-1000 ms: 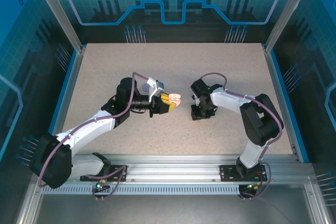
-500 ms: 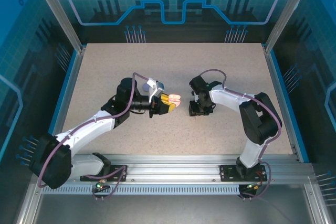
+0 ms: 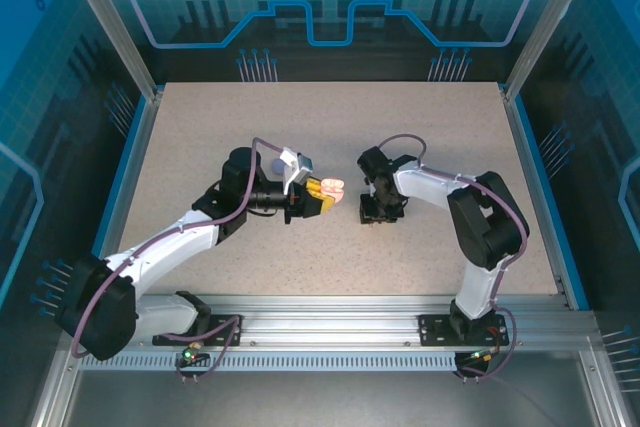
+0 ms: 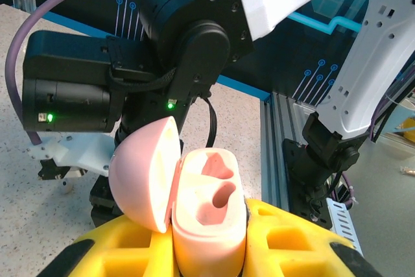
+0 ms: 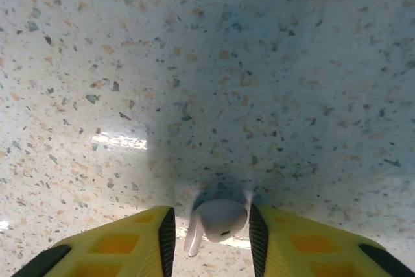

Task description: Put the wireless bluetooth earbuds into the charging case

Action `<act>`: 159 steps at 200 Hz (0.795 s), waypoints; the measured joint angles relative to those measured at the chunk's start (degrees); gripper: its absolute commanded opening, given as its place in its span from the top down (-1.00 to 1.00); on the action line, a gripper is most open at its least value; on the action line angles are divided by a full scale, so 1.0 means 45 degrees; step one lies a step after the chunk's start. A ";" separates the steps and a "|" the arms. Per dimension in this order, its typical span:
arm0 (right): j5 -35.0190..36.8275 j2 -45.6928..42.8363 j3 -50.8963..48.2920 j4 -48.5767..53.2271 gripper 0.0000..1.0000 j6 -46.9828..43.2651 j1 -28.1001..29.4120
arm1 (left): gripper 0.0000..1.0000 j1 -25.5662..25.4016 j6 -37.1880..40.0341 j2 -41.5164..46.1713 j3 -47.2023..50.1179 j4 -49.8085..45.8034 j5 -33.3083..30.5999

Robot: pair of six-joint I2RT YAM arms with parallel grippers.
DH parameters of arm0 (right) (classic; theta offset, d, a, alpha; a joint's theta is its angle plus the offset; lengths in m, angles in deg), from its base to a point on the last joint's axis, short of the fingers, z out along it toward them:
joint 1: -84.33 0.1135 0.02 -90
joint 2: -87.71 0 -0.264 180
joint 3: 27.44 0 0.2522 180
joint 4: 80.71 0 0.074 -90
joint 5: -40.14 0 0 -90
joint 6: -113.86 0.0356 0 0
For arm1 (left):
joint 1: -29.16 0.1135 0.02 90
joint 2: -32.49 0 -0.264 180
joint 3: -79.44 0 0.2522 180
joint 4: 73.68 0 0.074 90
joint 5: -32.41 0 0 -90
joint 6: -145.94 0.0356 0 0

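Clamping tight with left gripper (image 4: 207,254) on the pink charging case (image 4: 209,225) — holding it above the table (image 3: 250,117), seated upright between the yellow fingers (image 4: 285,238), lid (image 4: 146,180) swung open to one side, two moulded sockets showing. Facing the case toward the right arm (image 4: 194,37) just across. Reaching down with right gripper (image 5: 211,228), jaws standing apart and straddling a pale earbud (image 5: 222,217) lying on the speckled surface — bud sitting close against one pad, small gap showing on the stem side, so not pinching it. Hovering both grippers near each other around table centre, not touching.
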 measured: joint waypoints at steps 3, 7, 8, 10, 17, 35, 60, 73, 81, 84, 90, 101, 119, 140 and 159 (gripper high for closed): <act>0.0039 0.0029 0.0019 0.0015 0.27 0.0000 0.0015 | 0.85 0.0000 0.0000 0.0000 0.0000 0.0000 -0.0005; 0.0058 0.0044 0.0039 0.0044 0.27 0.0015 0.0024 | 0.85 0.0000 0.0000 0.0000 -0.0005 -0.0005 -0.0005; 0.0068 0.0044 0.0053 0.0058 0.27 0.0029 0.0024 | 0.85 0.0000 0.0000 0.0000 -0.0005 -0.0005 0.0000; 0.0073 0.0044 0.0058 0.0068 0.27 0.0029 0.0029 | 0.85 0.0000 0.0000 0.0000 -0.0010 -0.0005 -0.0005; 0.0078 0.0073 0.0112 0.0121 0.28 0.0034 0.0034 | 0.85 0.0000 0.0000 0.0000 -0.0015 0.0000 -0.0005; 0.0185 0.0209 0.0267 0.0189 0.28 0.0044 0.0121 | 0.85 0.0000 0.0000 0.0000 -0.0024 0.0000 -0.0005; 0.0476 0.0330 0.0413 0.0350 0.29 0.0092 0.0277 | 0.85 0.0000 0.0000 0.0000 -0.0029 0.0000 -0.0005; 0.0568 0.0379 0.0457 0.0418 0.31 0.0112 0.0311 | 0.85 0.0000 0.0000 0.0000 -0.0029 0.0000 -0.0005; 0.0641 0.0413 0.0510 0.0457 0.33 0.0131 0.0335 | 0.85 0.0000 0.0000 0.0000 -0.0029 -0.0005 -0.0005; 0.0670 0.0437 0.0534 0.0486 0.33 0.0126 0.0350 | 0.85 0.0000 0.0000 0.0000 -0.0029 -0.0005 -0.0005; 0.0753 0.0486 0.0593 0.0559 0.33 0.0136 0.0384 | 0.86 0.0000 0.0000 0.0000 -0.0029 0.0000 -0.0005; 0.0874 0.0544 0.0656 0.0651 0.37 0.0136 0.0432 | 0.85 0.0000 0.0005 0.0000 -0.0029 -0.0005 -0.0005; 0.1088 0.0593 0.0729 0.0738 0.41 0.0175 0.0529 | 0.86 0.0000 0.0029 0.0000 -0.0029 0.0000 -0.0005; 0.1175 0.0665 0.0811 0.0806 0.44 0.0180 0.0593 | 0.86 0.0000 0.0029 0.0000 -0.0029 -0.0005 -0.0005; 0.1171 0.0685 0.0835 0.0811 0.50 0.0189 0.0593 | 0.86 0.0000 0.0034 0.0000 -0.0029 0.0000 -0.0005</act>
